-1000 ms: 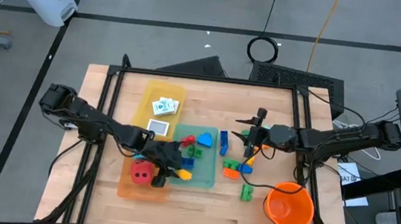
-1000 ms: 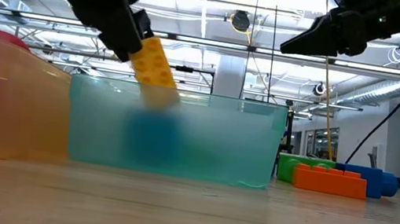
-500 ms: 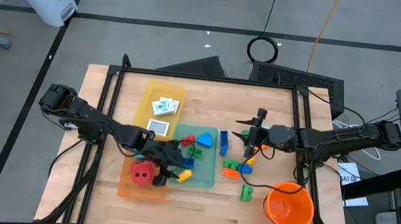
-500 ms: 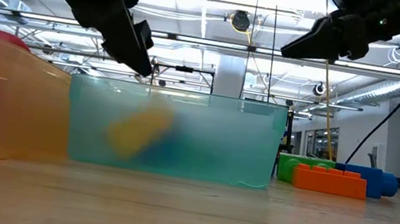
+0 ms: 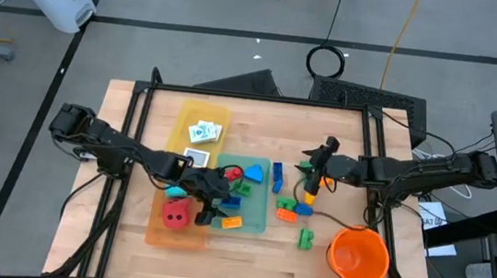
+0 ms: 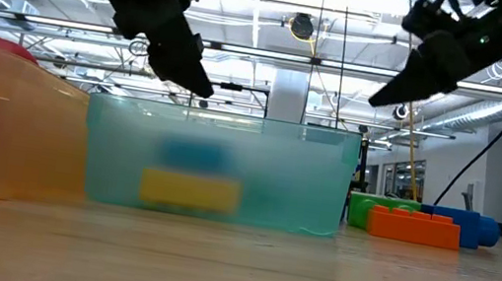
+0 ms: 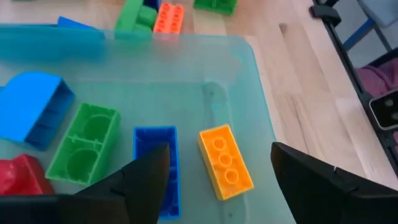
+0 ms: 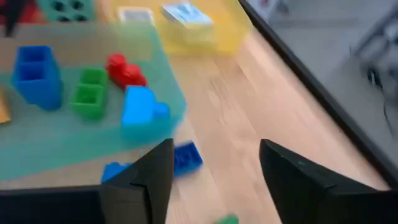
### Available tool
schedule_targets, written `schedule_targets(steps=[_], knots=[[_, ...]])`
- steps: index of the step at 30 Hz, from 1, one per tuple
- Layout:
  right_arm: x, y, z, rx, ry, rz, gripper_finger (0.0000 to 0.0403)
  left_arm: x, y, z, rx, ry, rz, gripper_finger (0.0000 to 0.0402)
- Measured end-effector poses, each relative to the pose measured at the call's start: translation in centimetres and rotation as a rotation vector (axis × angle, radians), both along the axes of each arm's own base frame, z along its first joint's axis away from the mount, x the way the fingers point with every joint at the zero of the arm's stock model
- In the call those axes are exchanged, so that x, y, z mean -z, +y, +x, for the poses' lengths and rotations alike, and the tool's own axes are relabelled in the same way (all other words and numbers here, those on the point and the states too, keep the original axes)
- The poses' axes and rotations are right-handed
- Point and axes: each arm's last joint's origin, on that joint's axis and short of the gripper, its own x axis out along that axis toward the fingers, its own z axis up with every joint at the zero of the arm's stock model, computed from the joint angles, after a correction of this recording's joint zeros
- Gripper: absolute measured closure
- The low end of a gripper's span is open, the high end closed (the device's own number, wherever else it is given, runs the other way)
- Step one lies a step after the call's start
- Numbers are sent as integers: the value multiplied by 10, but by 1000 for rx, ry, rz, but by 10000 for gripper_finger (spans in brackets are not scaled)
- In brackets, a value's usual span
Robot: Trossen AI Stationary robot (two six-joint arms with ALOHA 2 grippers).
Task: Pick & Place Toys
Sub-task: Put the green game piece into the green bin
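A small yellow brick with three round studs lies flat in the teal tray, beside a blue brick; the left gripper hangs just above it, fingers spread and holding nothing; the right gripper, also spread and holding nothing, hovers right of centre over loose bricks on the wooden table; ceiling lights show behind.

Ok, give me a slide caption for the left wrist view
Open left gripper above the teal tray, yellow brick lying inside.
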Motion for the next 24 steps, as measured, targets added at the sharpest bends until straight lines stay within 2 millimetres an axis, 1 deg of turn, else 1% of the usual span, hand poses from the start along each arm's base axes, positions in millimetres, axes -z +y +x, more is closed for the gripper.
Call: schedule_targets(steps=[3, 6, 9, 14, 19, 21, 24], knots=[[7, -8, -5, 84, 64, 66, 169, -1, 3, 1, -11, -10, -2, 119], [18, -17, -8, 132, 149, 180, 146, -1, 6, 2, -37, -12, 8, 124], [29, -28, -8, 171, 226, 293, 135, -1, 9, 3, -49, -14, 7, 128], [48, -43, -1, 207, 321, 386, 144, -2, 9, 3, -51, -22, 5, 123], [68, -51, 4, 239, 426, 427, 160, -2, 9, 3, -51, -25, 5, 122], [72, -54, 7, 227, 433, 437, 165, -2, 9, 3, -51, -25, 5, 121], [75, -60, 11, 205, 419, 406, 170, -2, 9, 3, -51, -25, 5, 121]])
